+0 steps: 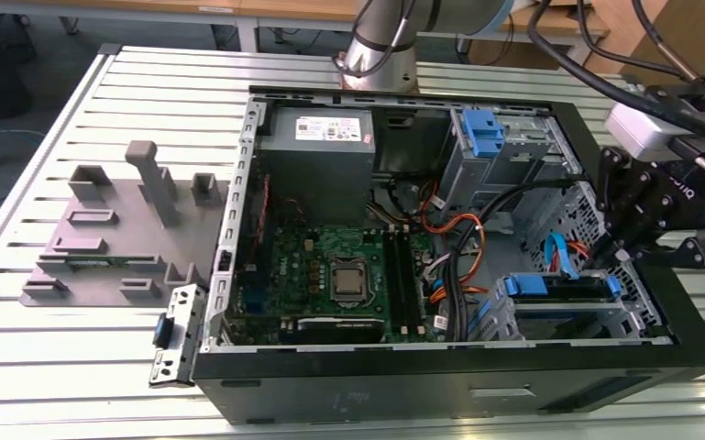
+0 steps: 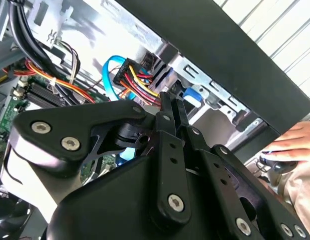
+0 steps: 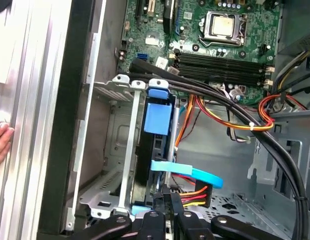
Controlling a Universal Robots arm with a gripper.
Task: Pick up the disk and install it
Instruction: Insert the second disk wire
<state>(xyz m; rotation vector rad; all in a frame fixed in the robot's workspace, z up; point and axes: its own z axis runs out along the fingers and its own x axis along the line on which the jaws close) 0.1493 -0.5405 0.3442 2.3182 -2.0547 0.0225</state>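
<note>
Exterior view has the gripper [image 1: 641,246] hovering at the open PC case's [image 1: 450,390] right side, just above the drive cage [image 1: 568,316]. The disk [image 1: 560,285] already sits in that cage on its blue rails (cables plugged into its end in the first wrist view). Fingers look pressed together, probably holding something thin.
</note>
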